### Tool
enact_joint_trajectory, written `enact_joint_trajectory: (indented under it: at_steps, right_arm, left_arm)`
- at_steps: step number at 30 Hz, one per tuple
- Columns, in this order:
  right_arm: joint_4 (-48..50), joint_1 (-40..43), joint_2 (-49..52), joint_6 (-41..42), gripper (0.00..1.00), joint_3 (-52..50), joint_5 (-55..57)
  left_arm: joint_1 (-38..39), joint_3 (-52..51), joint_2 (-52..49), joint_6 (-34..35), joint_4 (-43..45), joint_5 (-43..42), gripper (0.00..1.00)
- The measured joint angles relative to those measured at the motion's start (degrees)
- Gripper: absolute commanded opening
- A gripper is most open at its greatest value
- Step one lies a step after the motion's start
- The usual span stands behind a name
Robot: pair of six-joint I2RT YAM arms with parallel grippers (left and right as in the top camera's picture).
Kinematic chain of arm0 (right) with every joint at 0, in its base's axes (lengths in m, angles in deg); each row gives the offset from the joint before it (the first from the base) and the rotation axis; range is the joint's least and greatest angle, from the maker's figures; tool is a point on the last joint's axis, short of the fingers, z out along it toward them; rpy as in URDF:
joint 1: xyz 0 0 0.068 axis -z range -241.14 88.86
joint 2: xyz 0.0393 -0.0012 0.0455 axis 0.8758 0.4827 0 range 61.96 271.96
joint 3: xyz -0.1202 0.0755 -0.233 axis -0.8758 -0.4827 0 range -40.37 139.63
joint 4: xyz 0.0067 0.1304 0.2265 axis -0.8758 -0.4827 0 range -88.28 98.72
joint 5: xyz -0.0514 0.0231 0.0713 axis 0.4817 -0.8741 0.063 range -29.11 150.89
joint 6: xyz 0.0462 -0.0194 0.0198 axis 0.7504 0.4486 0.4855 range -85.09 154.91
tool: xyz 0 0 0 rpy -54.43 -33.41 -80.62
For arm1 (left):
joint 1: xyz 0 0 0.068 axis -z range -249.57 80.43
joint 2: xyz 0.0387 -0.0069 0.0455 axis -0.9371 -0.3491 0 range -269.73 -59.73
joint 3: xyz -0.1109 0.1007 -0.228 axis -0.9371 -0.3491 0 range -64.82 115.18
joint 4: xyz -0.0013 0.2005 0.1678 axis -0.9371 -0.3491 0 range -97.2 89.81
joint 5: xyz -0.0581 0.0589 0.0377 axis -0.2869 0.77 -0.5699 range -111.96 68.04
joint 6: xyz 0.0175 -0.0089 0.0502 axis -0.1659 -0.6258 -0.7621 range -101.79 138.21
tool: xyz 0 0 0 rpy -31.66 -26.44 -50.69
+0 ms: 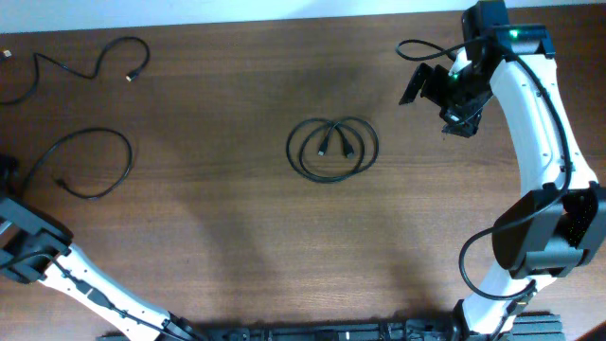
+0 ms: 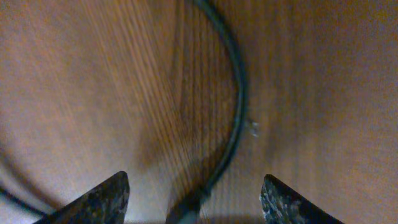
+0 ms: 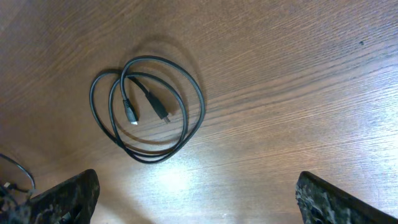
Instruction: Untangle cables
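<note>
Three black cables lie apart on the wooden table. One is a small coil (image 1: pixel 332 149) at the centre, with both plug ends inside the loop; it also shows in the right wrist view (image 3: pixel 146 109). A second is a loose strand (image 1: pixel 90 66) at the far left. A third is an open loop (image 1: pixel 95 166) at the left. My left gripper (image 2: pixel 196 180) is open and low over the table, with a curved cable (image 2: pixel 236 106) running between its fingers; in the overhead view it sits at the left edge (image 1: pixel 5 170). My right gripper (image 1: pixel 437 99) is open and empty, raised to the right of the coil (image 3: pixel 198 177).
The white right arm (image 1: pixel 540 123) reaches along the right side of the table. The left arm (image 1: pixel 57 265) crosses the near left corner. A black bar (image 1: pixel 312 333) lies along the table's front edge.
</note>
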Motion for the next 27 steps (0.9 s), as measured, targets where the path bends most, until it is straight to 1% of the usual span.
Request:
enact_joint_trajectory:
  at_steps: [2, 3, 4, 9, 12, 13, 15, 16, 17, 20, 24, 27]
  right_arm:
    - [0.0, 0.0, 0.0, 0.0, 0.98, 0.0, 0.0]
    - [0.0, 0.0, 0.0, 0.0, 0.98, 0.0, 0.0]
    - [0.0, 0.0, 0.0, 0.0, 0.98, 0.0, 0.0]
    - [0.0, 0.0, 0.0, 0.0, 0.98, 0.0, 0.0]
    - [0.0, 0.0, 0.0, 0.0, 0.98, 0.0, 0.0]
    - [0.0, 0.0, 0.0, 0.0, 0.98, 0.0, 0.0]
    - [0.0, 0.0, 0.0, 0.0, 0.98, 0.0, 0.0]
    - [0.0, 0.0, 0.0, 0.0, 0.98, 0.0, 0.0]
    - [0.0, 0.0, 0.0, 0.0, 0.98, 0.0, 0.0]
    - [0.0, 0.0, 0.0, 0.0, 0.98, 0.0, 0.0]
    - [0.0, 0.0, 0.0, 0.0, 0.98, 0.0, 0.0]
    - [0.0, 0.0, 0.0, 0.0, 0.98, 0.0, 0.0]
  left_arm:
    - [0.0, 0.5, -0.9, -1.0, 0.8, -0.1, 0.30]
    - [0.0, 0.5, -1.1, -1.6, 0.7, -0.1, 0.13]
    - [0.0, 0.5, -1.2, -1.9, 1.1, -0.2, 0.00]
    - [0.0, 0.9, -1.2, -2.3, 0.1, -1.3, 0.00]
    - [0.0, 3.3, -1.2, -2.4, -1.8, -5.5, 0.00]
    - [0.0, 3.7, -0.8, -3.5, -1.5, -8.4, 0.00]
    - [0.1, 4.3, -0.2, -9.6, -1.2, -15.7, 0.00]
    - [0.4, 4.4, 0.0, -12.5, -1.2, -18.0, 0.00]
    - [1.2, 4.5, 0.1, -16.0, -1.2, -20.1, 0.00]
    - [4.2, 4.5, 0.1, -22.9, -0.2, -24.2, 0.00]
    - [8.7, 4.5, 0.1, -27.7, 0.5, -25.7, 0.00]
    - [9.4, 4.6, 0.1, -28.7, -0.4, -22.4, 0.00]
